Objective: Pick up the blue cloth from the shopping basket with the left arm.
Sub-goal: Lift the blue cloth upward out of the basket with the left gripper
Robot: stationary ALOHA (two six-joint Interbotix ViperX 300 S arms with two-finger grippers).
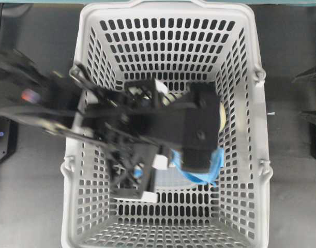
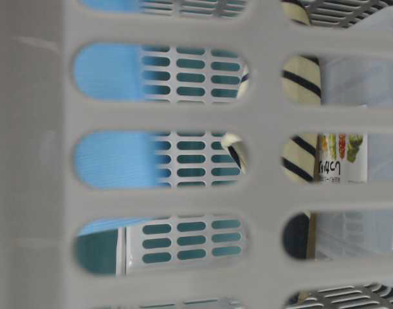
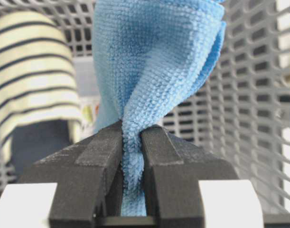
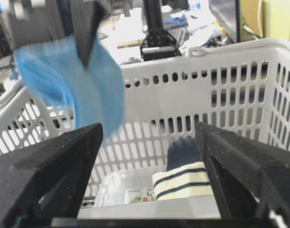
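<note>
1. The left arm (image 1: 95,111) reaches in from the left over the basket (image 1: 251,103), blurred in the overhead view.
2. The left gripper (image 3: 132,142) is pressed together on a fold of the cloth (image 3: 154,61); the wrist view shows the fabric squeezed between both pads.
3. The cloth hangs from that pinch, its length running straight away from the jaws. In the right wrist view it dangles about level with the basket's rim, apart from the floor.
4. The slipper (image 3: 33,80) lies below on the basket floor, left of the cloth in the left wrist view, not touching it.
5. The right gripper (image 4: 149,142) is spread wide, outside the basket's near wall, holding nothing.
6. Judgement: with the cloth directly in the left jaws, the remaining move is a straight lift clear of the rim.
</note>
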